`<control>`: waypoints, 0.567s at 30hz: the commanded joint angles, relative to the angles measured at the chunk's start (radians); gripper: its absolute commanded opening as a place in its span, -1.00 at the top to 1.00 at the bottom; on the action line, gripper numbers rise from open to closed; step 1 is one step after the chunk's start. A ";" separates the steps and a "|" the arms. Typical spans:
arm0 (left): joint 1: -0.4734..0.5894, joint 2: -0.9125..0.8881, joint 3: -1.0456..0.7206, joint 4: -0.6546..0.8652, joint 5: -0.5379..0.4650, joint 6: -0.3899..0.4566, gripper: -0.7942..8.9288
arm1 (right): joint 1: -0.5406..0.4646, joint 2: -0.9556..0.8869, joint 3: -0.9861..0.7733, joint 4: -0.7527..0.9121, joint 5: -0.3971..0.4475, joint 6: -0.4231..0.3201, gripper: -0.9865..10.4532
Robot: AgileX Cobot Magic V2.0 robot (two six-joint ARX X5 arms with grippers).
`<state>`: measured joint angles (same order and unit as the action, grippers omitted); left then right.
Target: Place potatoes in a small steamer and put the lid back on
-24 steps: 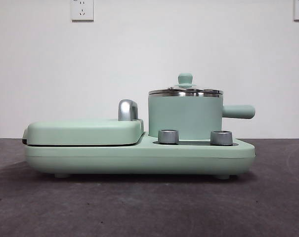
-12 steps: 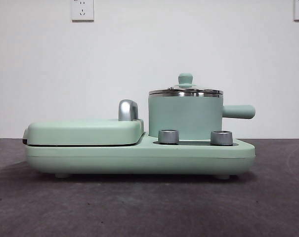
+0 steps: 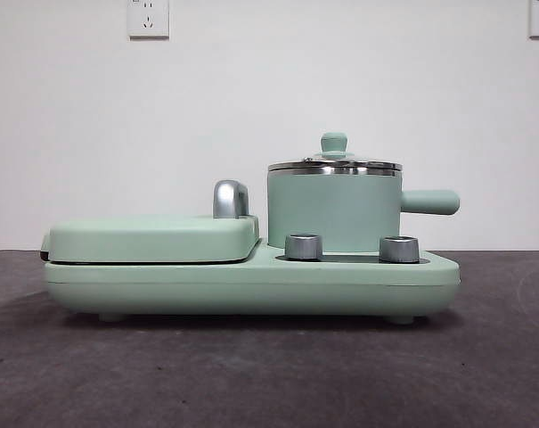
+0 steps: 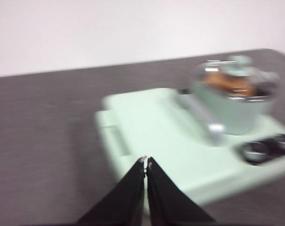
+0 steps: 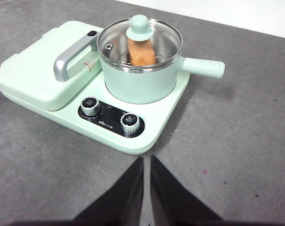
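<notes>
The small mint-green steamer (image 3: 333, 212) stands on the right part of the green cooker base (image 3: 251, 281), its side handle (image 3: 429, 201) pointing right. The glass lid (image 3: 334, 163) with its green knob sits on the pot. In the right wrist view the orange-brown potato (image 5: 141, 52) shows through the lid (image 5: 140, 44) inside the steamer (image 5: 140, 80). My right gripper (image 5: 146, 162) is shut and empty, back from the cooker above the table. My left gripper (image 4: 146, 162) is shut and empty, off to the griddle side; its view is blurred, with the steamer (image 4: 232, 106) beyond.
The flat mint-green griddle (image 3: 153, 239) with a chrome handle (image 3: 230, 198) lies closed on the base's left part. Two silver knobs (image 3: 303, 246) sit at the front of the base. The dark grey table (image 3: 269, 374) spreads around; a white wall stands behind.
</notes>
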<state>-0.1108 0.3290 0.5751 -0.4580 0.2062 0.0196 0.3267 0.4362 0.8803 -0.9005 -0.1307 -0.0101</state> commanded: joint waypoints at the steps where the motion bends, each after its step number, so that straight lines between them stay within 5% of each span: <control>1: 0.041 -0.071 -0.158 0.122 -0.070 0.036 0.82 | 0.005 0.000 0.010 0.011 0.000 0.005 0.79; 9: 0.120 -0.309 -0.505 0.340 -0.114 -0.027 0.82 | 0.005 0.000 0.010 0.011 0.000 0.005 0.79; 17: 0.135 -0.326 -0.562 0.364 -0.156 -0.077 0.82 | 0.005 -0.001 0.010 0.011 0.000 0.005 0.79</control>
<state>0.0235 0.0036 0.0322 -0.1062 0.0532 -0.0425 0.3267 0.4343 0.8799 -0.9005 -0.1307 -0.0101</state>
